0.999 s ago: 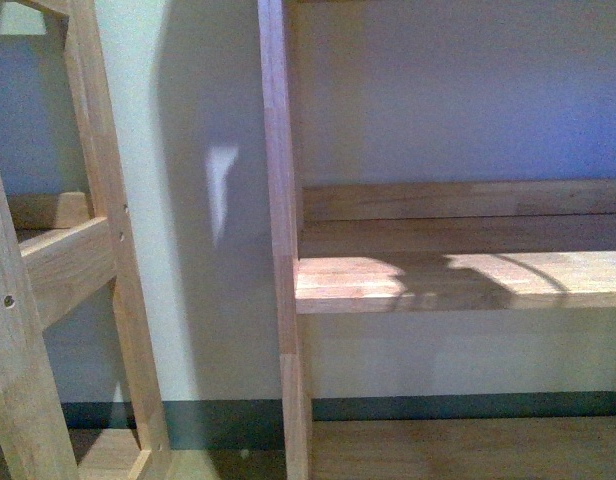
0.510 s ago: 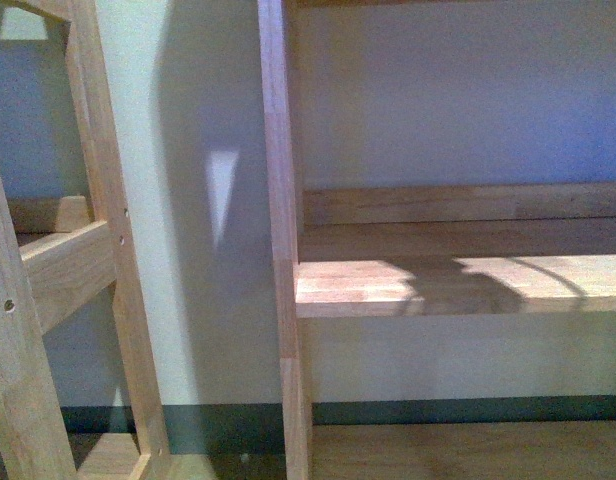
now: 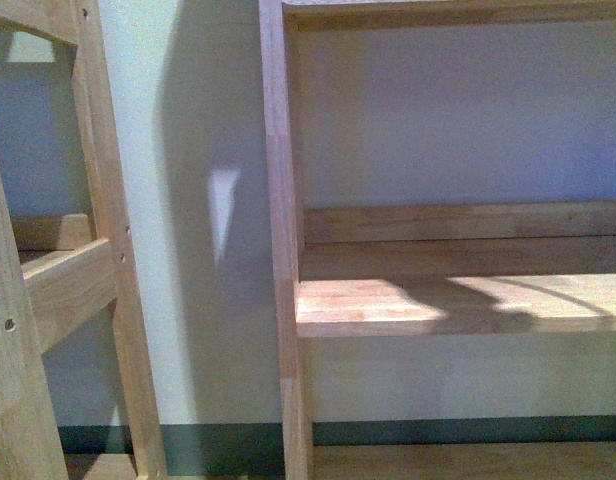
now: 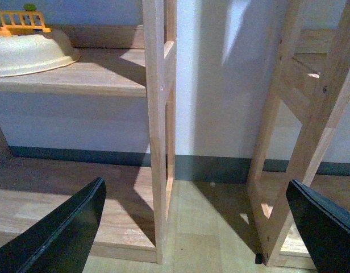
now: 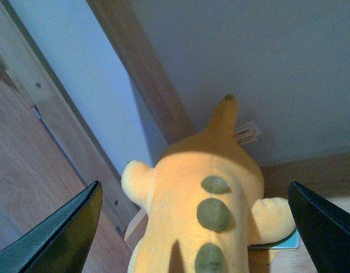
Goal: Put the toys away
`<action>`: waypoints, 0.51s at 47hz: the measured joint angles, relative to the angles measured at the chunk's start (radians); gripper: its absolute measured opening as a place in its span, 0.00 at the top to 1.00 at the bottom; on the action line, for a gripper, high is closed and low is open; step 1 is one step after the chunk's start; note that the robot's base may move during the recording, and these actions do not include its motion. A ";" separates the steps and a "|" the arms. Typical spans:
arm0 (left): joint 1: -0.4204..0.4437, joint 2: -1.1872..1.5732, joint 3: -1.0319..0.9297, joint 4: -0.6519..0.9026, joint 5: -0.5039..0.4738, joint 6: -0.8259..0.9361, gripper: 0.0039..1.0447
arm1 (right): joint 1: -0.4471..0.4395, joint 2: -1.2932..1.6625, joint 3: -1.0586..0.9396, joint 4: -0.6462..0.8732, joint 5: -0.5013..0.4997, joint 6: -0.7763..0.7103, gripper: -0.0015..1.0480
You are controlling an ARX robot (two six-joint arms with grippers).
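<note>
Setting: wooden shelving (image 3: 458,300) against a pale wall.
Toy: plush (image 5: 203,210) lies on a shelf board, by an upright post.
Right claw (image 5: 195,227): wide open, empty; I see the plush between its fingers, long axis running away from it.
Left claw (image 4: 198,227): open, empty, elsewhere.

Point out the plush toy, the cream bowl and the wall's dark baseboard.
plush toy (image 5: 206,213): right wrist view, on its yellow back beside the green spots.
cream bowl (image 4: 30,54): left wrist view, on its outer wall, upside down on the shelf.
dark baseboard (image 3: 218,445): front view, between the two wooden frames.
</note>
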 joint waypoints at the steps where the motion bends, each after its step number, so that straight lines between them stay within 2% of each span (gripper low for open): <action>1: 0.000 0.000 0.000 0.000 0.000 0.000 0.06 | -0.002 -0.024 -0.030 0.012 0.008 -0.007 0.06; 12: 0.000 0.000 0.000 0.000 0.000 0.000 0.06 | -0.009 -0.230 -0.320 0.153 0.087 -0.132 0.06; 17: 0.000 0.000 0.000 0.000 0.000 0.000 0.06 | -0.010 -0.391 -0.569 0.292 0.133 -0.265 0.06; 24: 0.000 0.000 0.000 0.000 0.000 0.000 0.06 | -0.019 -0.561 -0.783 0.391 0.148 -0.378 0.06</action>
